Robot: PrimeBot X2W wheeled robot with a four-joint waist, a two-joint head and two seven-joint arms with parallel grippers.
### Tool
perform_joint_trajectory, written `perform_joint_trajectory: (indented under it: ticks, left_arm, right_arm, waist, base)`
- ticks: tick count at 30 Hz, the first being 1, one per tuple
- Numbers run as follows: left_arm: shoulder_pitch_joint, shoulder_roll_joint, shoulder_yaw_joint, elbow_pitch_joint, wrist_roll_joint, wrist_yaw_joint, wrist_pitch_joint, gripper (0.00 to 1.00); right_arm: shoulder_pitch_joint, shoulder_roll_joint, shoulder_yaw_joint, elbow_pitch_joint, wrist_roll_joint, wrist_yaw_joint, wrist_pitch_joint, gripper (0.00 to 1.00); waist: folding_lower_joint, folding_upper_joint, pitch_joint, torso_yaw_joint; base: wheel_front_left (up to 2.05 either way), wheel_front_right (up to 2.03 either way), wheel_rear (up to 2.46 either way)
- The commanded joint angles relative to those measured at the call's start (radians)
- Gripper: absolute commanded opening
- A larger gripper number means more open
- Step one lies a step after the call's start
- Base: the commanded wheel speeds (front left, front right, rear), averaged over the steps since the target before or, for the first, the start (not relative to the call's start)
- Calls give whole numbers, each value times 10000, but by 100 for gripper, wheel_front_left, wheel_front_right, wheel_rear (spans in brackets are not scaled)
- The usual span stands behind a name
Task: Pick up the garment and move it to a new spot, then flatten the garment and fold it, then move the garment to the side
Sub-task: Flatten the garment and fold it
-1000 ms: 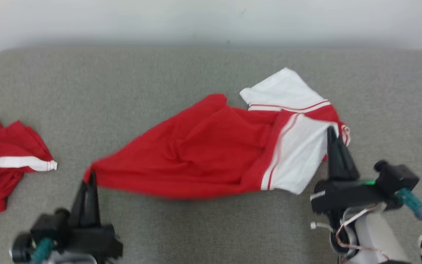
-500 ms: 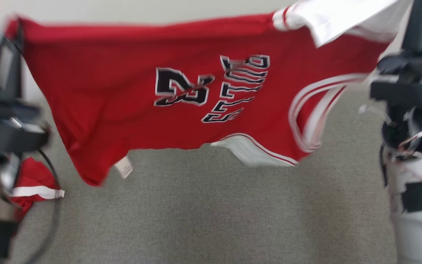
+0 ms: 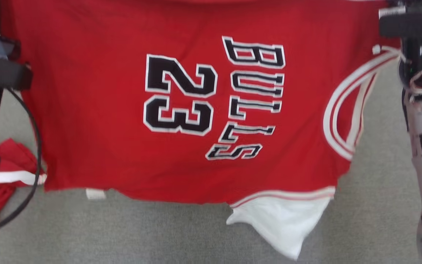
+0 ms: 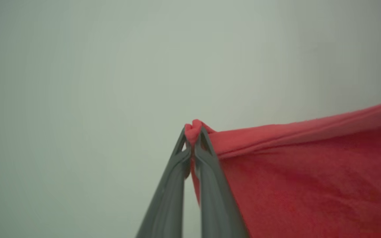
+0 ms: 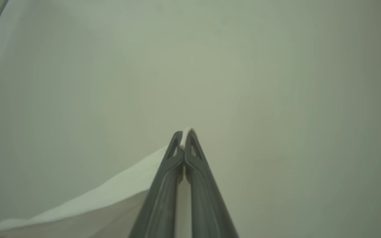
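We hold the garment [image 3: 97, 146] in the air in front of the head camera. It is a red jersey with the black number 23 and the word BULLS. It hangs spread between our two arms and is turned sideways, so the letters run downwards. A white sleeve [image 3: 284, 223] hangs under its lower edge, and a small white label [image 3: 95, 193] shows at that edge further to the left. A white-striped armhole [image 3: 343, 110] is on the right side. Below the garment lies the grey surface [image 3: 159, 238]; we cannot tell if the sleeve touches it.

In the left wrist view, the fingers of our left gripper [image 4: 193, 132] are pressed together on a red corner of the garment, and a little bunch of cloth stands out above the tips. In the right wrist view, the fingers of our right gripper [image 5: 184, 133] are pressed together on a white edge of the garment. Behind both is a pale wall [image 4: 78, 66].

At the lower left of the head view, another red cloth [image 3: 9, 176] with white stripes lies crumpled on the grey surface, partly behind a black cable [image 3: 37, 146].
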Motion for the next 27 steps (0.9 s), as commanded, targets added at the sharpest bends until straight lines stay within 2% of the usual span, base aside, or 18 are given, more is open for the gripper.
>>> perform_joint_trajectory:
  ticks: [1,7,10,11,18,22,27]
  left_arm:
    - [-389,-64,-36,206,37,25,12,0]
    - [-1986,-254,-337,1120,377,90,-181,0]
    - [-3810,-294,-631,1724,857,93,-330,0]
    - [-3810,-294,-631,1724,857,93,-330,0]
    - [-6651,-320,-1039,2763,1793,408,-841,0]
    - [-7519,-416,-1009,3295,1893,648,-1136,0]
    - [-6731,-513,-787,3899,1469,897,-1292,0]
  right_arm:
    - [-446,-56,62,187,-104,-24,-11,0]
    - [-2296,-312,-434,1158,-622,-24,-76,0]
    - [-4008,-554,-867,2040,-1228,-24,-93,0]
    - [-4008,-554,-867,2040,-1228,-24,-93,0]
    - [-6344,-856,-1542,2694,-2465,-24,-89,0]
    - [-6818,-892,-1927,2604,-2655,-24,-90,0]
    - [-5889,-886,-2139,2278,-2399,-25,-91,0]
  waist:
    - [0,1,1577,127]
    - [0,1,3392,62]
    - [0,1,4492,-17]
    - [0,1,4492,-17]
    - [0,1,5886,-222]
    - [0,1,6534,-297]
    - [0,1,6838,-295]
  base:
    - [0,0,0]
    - [0,0,0]
    - [0,0,0]
    - [0,0,0]
    - [0,0,0]
    - [0,0,0]
    - [0,0,0]
